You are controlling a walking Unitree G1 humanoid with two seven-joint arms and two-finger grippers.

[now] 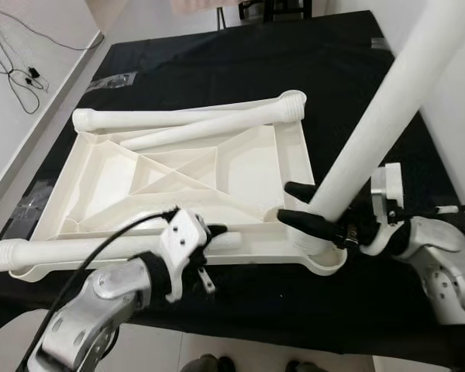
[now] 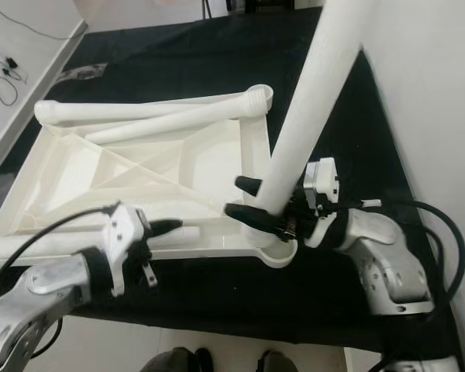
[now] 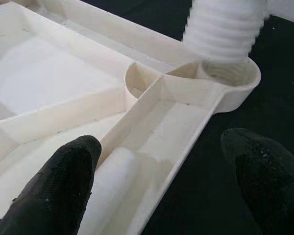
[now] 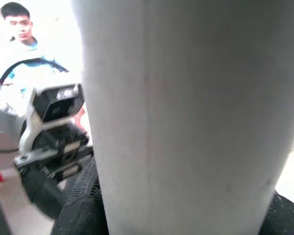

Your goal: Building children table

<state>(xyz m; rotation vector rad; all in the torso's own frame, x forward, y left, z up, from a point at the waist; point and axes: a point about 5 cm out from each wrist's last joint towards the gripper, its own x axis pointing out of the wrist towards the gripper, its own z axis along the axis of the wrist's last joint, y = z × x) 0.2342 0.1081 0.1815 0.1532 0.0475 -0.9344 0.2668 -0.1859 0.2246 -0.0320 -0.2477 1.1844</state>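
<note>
Nearest you, your left gripper [image 1: 205,236] hovers with fingers spread over the near rail of the upturned tabletop [image 1: 252,167], which lies on the black table [image 1: 325,62]. At its near right corner your right gripper [image 1: 298,205] pinches the leg [image 1: 380,108] low down. The leg's long axis leans up and away to the right, its threaded end at the corner socket [image 3: 230,81]. Judged from that tilt, you must bring it upright before screwing. Three more legs [image 1: 178,118] lie flat on the tabletop.

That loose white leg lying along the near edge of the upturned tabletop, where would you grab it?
Grip the near leg on its plain round shaft, mid-length, coming from above with fingers either side. Its ridged end suits gripping less, and the tabletop rim lies close alongside.
</note>
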